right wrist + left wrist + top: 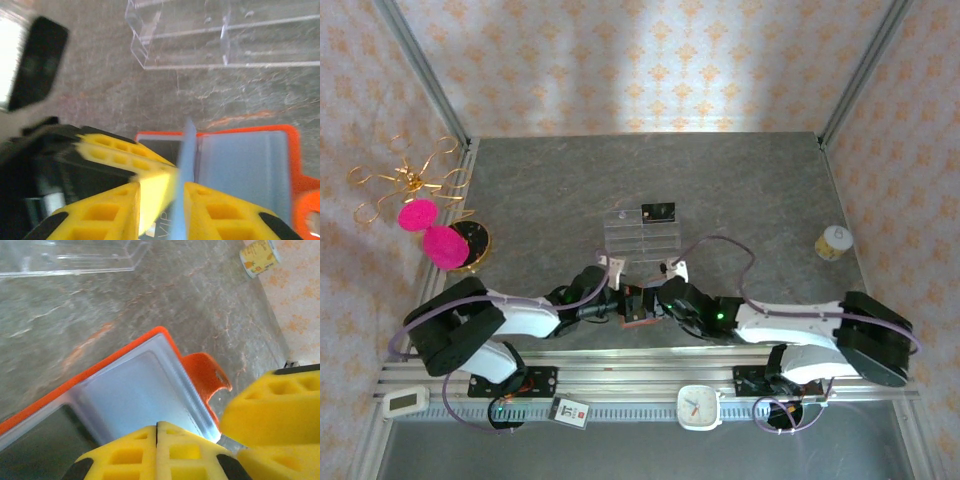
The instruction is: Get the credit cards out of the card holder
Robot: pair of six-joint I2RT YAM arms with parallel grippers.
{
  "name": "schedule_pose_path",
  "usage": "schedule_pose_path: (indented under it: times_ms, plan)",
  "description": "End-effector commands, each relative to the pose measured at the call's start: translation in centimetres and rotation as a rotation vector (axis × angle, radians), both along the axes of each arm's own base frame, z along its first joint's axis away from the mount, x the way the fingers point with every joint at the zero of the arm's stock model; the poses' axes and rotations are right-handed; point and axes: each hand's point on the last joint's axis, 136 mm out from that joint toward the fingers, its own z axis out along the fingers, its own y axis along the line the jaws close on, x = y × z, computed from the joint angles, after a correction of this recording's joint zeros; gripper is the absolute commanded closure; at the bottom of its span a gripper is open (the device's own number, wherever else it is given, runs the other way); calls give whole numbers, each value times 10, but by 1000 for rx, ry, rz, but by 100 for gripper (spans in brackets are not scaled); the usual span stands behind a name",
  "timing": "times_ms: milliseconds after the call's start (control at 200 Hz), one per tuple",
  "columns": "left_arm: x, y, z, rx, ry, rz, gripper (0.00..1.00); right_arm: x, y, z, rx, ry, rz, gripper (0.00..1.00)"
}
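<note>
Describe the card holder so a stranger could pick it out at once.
On the grey stone table, look at the near middle, where the left gripper and right gripper meet on the near side of the clear tray. The card holder is between them: a small open wallet, bright orange outside with grey-blue lining, unlike the colourless tray.

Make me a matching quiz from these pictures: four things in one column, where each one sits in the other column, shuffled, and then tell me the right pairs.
Things:
1. card holder
2. card holder's grey-blue page
3. clear tray
4. yellow tub

Places:
A. far right of the table
B. between the left hand and the right hand
C. on edge between the right hand's fingers
D. mid-table, just beyond both hands

Pairs: 1-B, 2-C, 3-D, 4-A
</note>
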Motion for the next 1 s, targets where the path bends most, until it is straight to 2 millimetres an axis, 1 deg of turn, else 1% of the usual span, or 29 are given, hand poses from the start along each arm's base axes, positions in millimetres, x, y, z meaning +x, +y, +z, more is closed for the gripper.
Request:
schedule_pose_path:
  times_ms: [0, 105, 140, 260, 365, 400, 506, 601, 656, 746, 851, 901, 991]
  plan:
    - [0, -21, 4, 9, -17, -75, 100, 7, -24, 18, 37, -37, -94, 73]
    - [1, -30, -6, 38, 6, -96, 100, 5, -40, 15, 66, -15, -117, 80]
    - [2, -32, -11, 47, 18, -100, 100, 3, -42, 12, 79, -1, -112, 84]
    - [3, -38, -26, 80, 58, -116, 100, -3, -40, -3, 115, 75, -56, 93]
    - [3, -37, -31, 90, 67, -113, 100, -6, -35, -19, 126, 140, -13, 99]
    - [3, -37, -30, 88, 64, -113, 100, -7, -33, -22, 132, 154, -4, 100]
    - [3, -39, -30, 86, 65, -121, 100, -10, -29, -33, 134, 183, 23, 100]
    - [3, -40, -27, 80, 56, -125, 100, -10, -30, -46, 118, 206, 16, 100]
    - [5, -41, -20, 65, 39, -123, 100, -10, -35, -62, 78, 232, 0, 100]
    - [6, -40, -6, 47, 13, -117, 100, -7, -42, -77, 38, 255, -29, 100]
    - [4, -28, 4, 57, -3, -84, 100, -5, -53, -84, -23, 261, -78, 100]
    - [1, -17, 2, 80, -3, -60, 100, -5, -58, -85, -36, 260, -97, 100]
    - [-6, 6, -11, 142, 15, -26, 100, -7, -61, -85, -26, 263, -102, 100]
